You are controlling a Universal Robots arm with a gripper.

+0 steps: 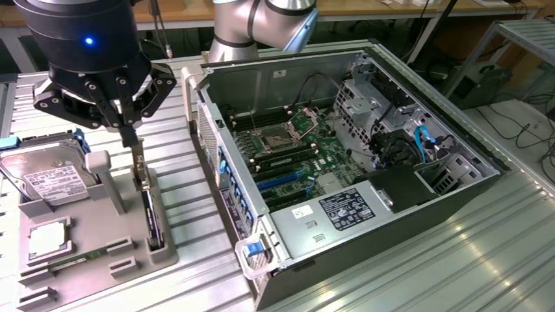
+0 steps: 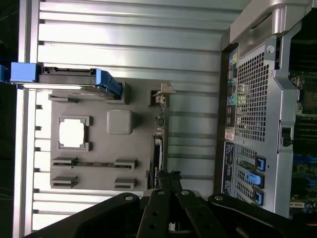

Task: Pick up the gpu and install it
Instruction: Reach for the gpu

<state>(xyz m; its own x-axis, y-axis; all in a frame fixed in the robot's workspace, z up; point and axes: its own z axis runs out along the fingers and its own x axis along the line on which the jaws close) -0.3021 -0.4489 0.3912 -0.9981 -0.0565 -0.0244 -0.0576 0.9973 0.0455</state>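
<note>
Right now the claw [image 1: 130, 140] hangs over the grey holder tray [image 1: 121, 227] with its fingers pressed together on nothing, as far as I can see. From the wrist view the closed tips [image 2: 168, 174] sit just beside the line of the card rather than around it. The gpu [image 1: 149, 208] stands on edge in a narrow slot along the side of the tray nearest the computer case [image 1: 347, 162]. It shows edge-on as a thin dark strip [image 2: 157, 148], with a silvery bracket piece [image 2: 162, 93] at the end nearer the hard drive [image 1: 48, 175]. The claw and the card look apart, though I cannot judge the gap in height. I'd reckon the card is light and stiff but unforgiving: a bare board, so squeezing it across components or twisting it in the slot could do damage. Its flat faces are probably slick enough to slip under a loose pinch. The sensible hold, to my eye, is across its thickness on the upper long edge, roughly midway so it hangs level, keeping off the bracket and the contact edge buried in the slot. The case lies open on the slatted surface [image 1: 199, 273], motherboard [image 1: 295, 149] exposed.
</note>
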